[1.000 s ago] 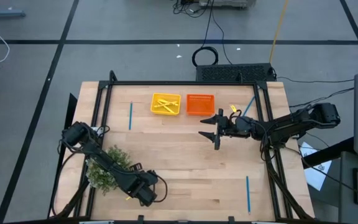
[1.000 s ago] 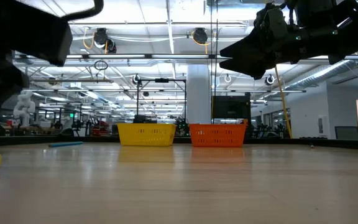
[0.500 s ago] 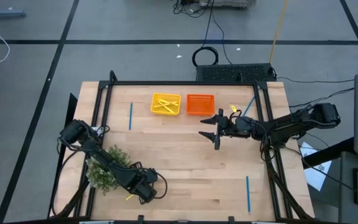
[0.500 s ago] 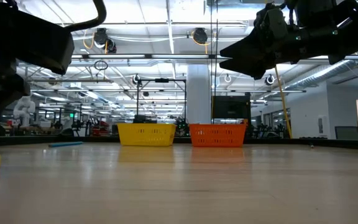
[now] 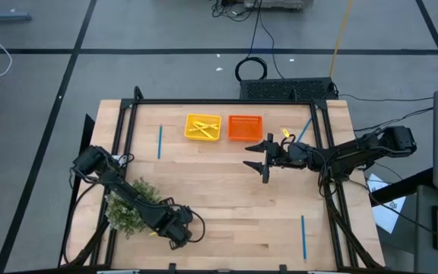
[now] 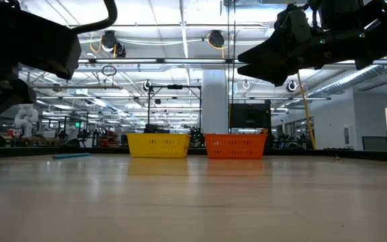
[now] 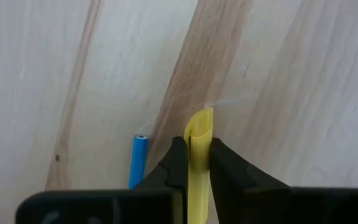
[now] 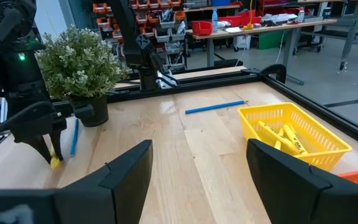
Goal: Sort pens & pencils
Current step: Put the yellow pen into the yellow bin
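At the near left of the table [image 5: 226, 198], beside the bushy plant [image 5: 130, 205], the left gripper [image 7: 191, 152] is down at the wood with its jaws pinched tight on a yellow stick [image 7: 197, 134], a blue stick [image 7: 139, 155] lying right alongside it. Farther back lies a blue pen [image 5: 160, 142], then the yellow tray [image 5: 203, 127] holding yellow sticks, and the orange tray [image 5: 245, 127] next to it. The right gripper [image 5: 263, 161] hangs above the table past the orange tray, jaws spread wide around nothing. Another blue pen [image 5: 303, 237] lies near the right front corner.
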Robot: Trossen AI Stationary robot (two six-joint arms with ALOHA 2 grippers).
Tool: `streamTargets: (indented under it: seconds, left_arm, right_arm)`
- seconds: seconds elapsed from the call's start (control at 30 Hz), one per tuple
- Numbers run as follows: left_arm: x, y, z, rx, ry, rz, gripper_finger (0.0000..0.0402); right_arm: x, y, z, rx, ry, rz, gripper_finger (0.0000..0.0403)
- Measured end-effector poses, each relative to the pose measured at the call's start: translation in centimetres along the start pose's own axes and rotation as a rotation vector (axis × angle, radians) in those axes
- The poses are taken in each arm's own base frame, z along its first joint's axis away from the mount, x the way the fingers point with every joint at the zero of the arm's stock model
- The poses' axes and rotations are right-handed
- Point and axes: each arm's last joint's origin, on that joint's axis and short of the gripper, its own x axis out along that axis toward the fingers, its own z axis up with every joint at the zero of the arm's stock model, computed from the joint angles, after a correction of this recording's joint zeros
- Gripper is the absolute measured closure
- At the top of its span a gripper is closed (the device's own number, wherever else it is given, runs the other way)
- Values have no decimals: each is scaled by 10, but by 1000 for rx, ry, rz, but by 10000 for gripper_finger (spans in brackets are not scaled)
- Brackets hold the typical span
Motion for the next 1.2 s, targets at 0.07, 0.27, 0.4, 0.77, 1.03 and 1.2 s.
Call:
streamTargets:
  seconds: [0.07,0.27,0.4,0.77,1.03,1.2]
  left_arm:
    - [-5,0,0,0,-17,-6,365]
    - [-26,2,3,-2,-101,-46,365]
    - [-38,5,6,12,-150,-61,365]
    - [-110,51,45,149,-577,61,365]
    - [-141,96,71,205,-958,152,399]
    - [-121,130,78,175,-1008,55,399]
  right_arm:
    - [0,0,0,0,0,0,154]
    - [0,0,0,0,0,0,154]
    - [0,0,0,0,0,0,154]
    - [0,0,0,0,0,0,154]
    - [0,0,0,0,0,0,154]
    - [0,0,0,0,0,0,154]
